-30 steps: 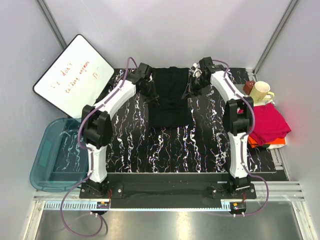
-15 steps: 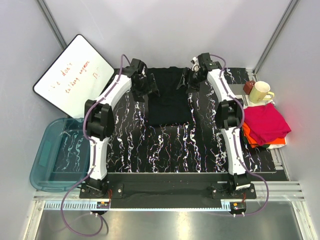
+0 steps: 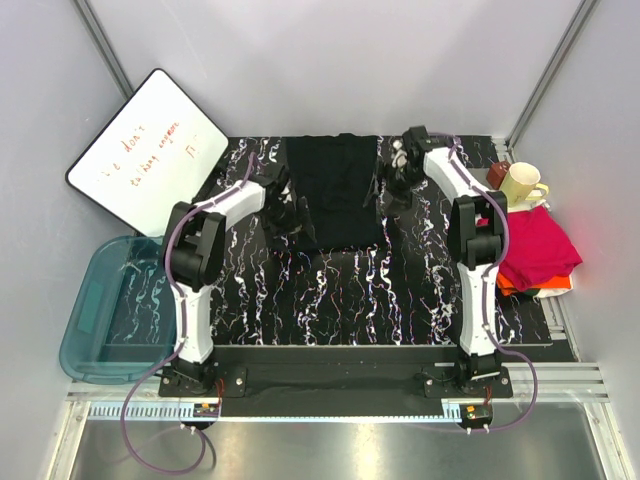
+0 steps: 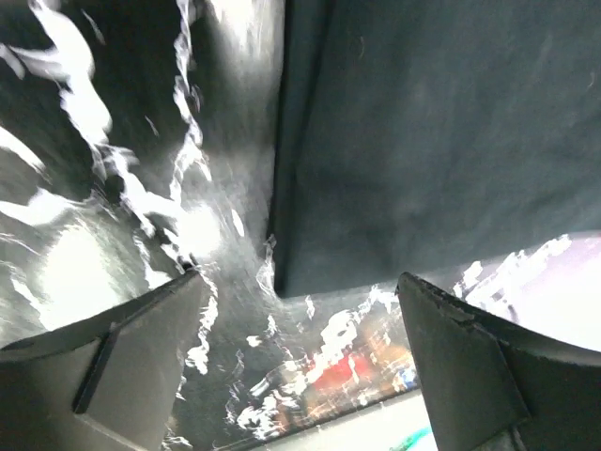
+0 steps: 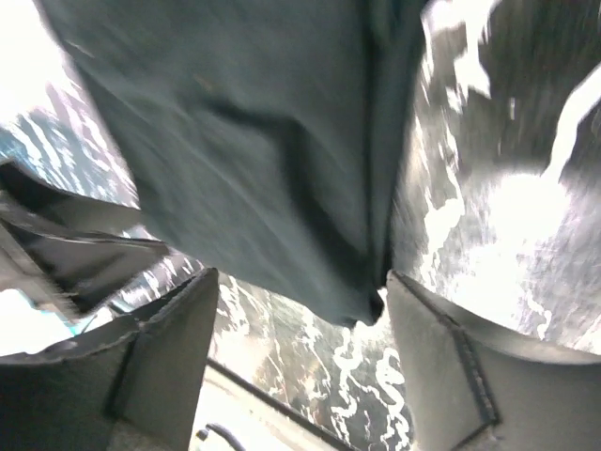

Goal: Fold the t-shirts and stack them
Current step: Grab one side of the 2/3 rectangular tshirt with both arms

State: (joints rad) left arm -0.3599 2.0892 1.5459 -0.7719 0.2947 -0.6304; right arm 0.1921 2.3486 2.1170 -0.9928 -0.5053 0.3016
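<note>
We have drawn back from the black tee (image 3: 335, 190). It now lies flat as a narrow folded rectangle at the far middle of the table (image 3: 330, 300). A second ago our grippers were over the middle of its length. Now the left gripper (image 3: 283, 205) and right gripper (image 3: 398, 188) sit just beside its side edges, jaws apart and empty. The side folds look done, and a crosswise fold seems next. The pink tee (image 3: 535, 245) lies at the right.
</note>
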